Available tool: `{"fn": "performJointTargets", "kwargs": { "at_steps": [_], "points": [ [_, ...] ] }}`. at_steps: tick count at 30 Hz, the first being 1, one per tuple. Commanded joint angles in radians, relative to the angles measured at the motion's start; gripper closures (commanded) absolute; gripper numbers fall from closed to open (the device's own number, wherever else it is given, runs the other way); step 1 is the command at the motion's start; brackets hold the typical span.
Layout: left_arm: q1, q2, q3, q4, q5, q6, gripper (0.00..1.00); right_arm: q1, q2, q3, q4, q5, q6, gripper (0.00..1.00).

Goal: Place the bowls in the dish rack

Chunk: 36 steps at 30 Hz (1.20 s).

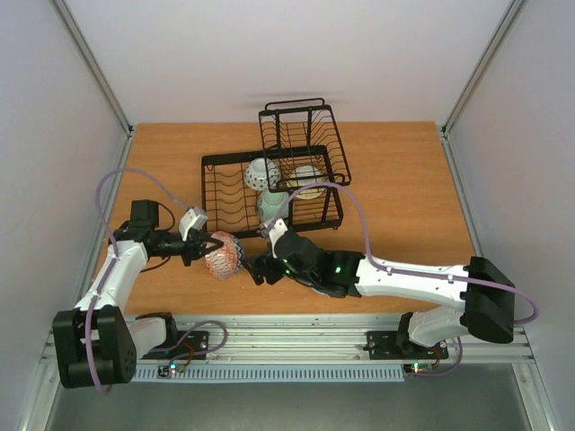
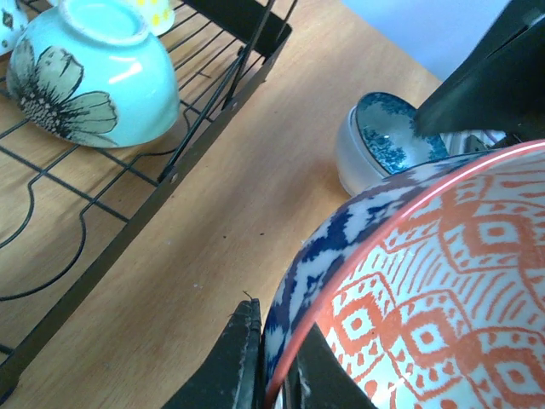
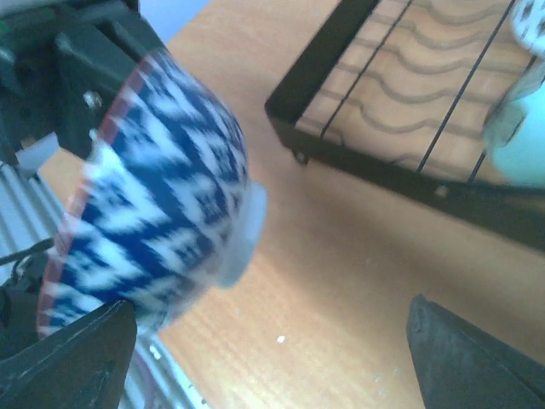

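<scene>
Left gripper (image 2: 274,368) is pinching the rim of the patterned bowl (image 1: 223,256). It's blue outside, orange inside, and tipped on its side above the table (image 1: 404,180), short of the rack's near rail. Right gripper (image 3: 268,315) is just beside that bowl, fingers spread wide, holding nothing. 1 small blue bowl (image 2: 387,141) sits upright on the table close by it.

Further back is the rack (image 1: 225,193), with 3 bowls in it:
- green bowl (image 2: 94,77), flower print, upside down
- white bowl (image 1: 262,175), behind the green one
- cream bowl (image 1: 308,180), behind the green one

My read: the 4th bowl is mid-carry, or about to be handed to the right arm; can't say which. Next move needs the bowl either lifted over the near rail into the rack or passed to the right gripper. The right arm has to stay out of the path for the first, or come in and grasp it for the second. The blue bowl is left for after.

No brand, label or legible writing anywhere.
</scene>
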Motion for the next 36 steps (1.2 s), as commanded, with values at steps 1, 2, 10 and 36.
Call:
{"fn": "performJointTargets", "kwargs": {
  "at_steps": [1, 2, 10, 36],
  "points": [
    [0.003, -0.002, 0.036, -0.076, 0.096, 0.113, 0.99, -0.009, -0.015, -0.137, 0.313, -0.156, 0.141, 0.08],
    [0.003, -0.005, 0.033, -0.073, 0.095, 0.114, 0.99, -0.009, -0.013, -0.156, 0.353, -0.171, 0.156, 0.06],
    [0.003, -0.035, 0.012, -0.041, 0.083, 0.098, 0.99, -0.009, 0.018, -0.343, 0.806, -0.263, 0.272, 0.01],
    [0.003, -0.028, 0.032, -0.144, 0.125, 0.197, 1.0, -0.009, 0.173, -0.34, 1.067, -0.341, 0.29, 0.5]
  ]
}}
